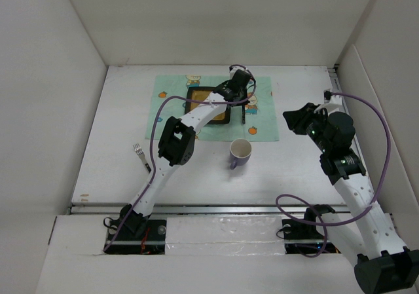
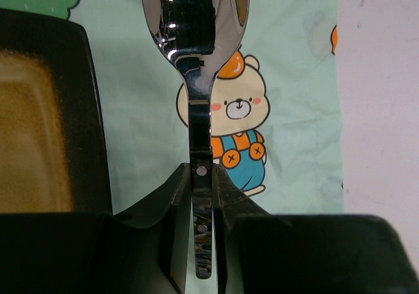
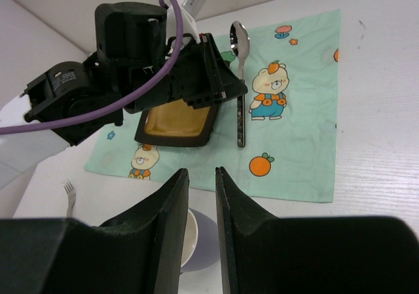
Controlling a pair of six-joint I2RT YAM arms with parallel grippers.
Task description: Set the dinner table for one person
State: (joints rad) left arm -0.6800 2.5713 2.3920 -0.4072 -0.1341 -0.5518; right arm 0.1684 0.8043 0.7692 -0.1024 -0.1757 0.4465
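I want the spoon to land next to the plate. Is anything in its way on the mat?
Nothing visible is. The left end effector grips the spoon over bare mat just right of the plate; only the mat's bear print lies beneath. The mug stands off the mat, nearer the arms.

arms (image 1: 196,118): white shells, black joints
cables (image 3: 26,129): purple, loose loops
left gripper (image 2: 202,183): black fingers
right gripper (image 3: 201,176): black angular fingers
bases (image 1: 134,225): black blocks
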